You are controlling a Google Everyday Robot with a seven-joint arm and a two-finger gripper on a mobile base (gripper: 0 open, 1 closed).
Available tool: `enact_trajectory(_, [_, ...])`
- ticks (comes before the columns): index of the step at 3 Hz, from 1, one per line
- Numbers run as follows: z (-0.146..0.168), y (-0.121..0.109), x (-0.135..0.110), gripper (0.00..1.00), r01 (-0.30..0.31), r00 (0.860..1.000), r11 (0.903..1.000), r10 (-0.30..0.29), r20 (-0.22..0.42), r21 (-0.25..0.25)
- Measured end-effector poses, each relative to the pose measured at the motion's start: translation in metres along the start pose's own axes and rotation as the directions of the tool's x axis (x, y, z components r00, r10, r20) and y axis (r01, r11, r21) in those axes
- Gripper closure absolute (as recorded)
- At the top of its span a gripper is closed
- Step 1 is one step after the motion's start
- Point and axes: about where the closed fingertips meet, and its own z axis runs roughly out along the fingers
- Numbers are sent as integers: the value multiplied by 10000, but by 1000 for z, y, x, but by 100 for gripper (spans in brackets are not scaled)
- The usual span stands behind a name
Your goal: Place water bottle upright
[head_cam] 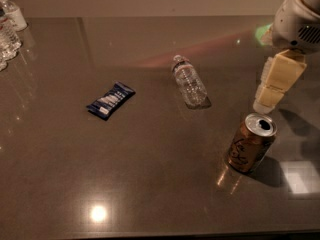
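The water bottle (189, 81) is small, clear and ribbed. It lies on its side on the dark table (150, 184), a little right of the middle, with its white cap at the far end and a narrow reddish band near the neck. My gripper (264, 105), cream-coloured, hangs from the arm at the right edge. Its tip is right of the bottle and just above the gold can (251, 143). It touches neither and holds nothing that I can see.
A blue snack packet (110, 100) lies left of the bottle. The gold can stands upright and opened at the front right. Several clear bottles with white labels (9, 26) stand at the far left edge.
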Motion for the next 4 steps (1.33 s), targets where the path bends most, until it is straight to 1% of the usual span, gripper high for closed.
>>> enact_trajectory(1, [12,-21,-14,0,-552,9985,9981,551,-25,-281])
enact_trajectory(2, [26,-36,-28,0,-1255,9921,9915,1254,-49,-355])
enact_trajectory(3, [44,-48,-46,0,-2424,9702,9699,2421,-130,-239])
enact_trajectory(4, [60,-62,-58,0,-3629,9316,9318,3629,-195,11])
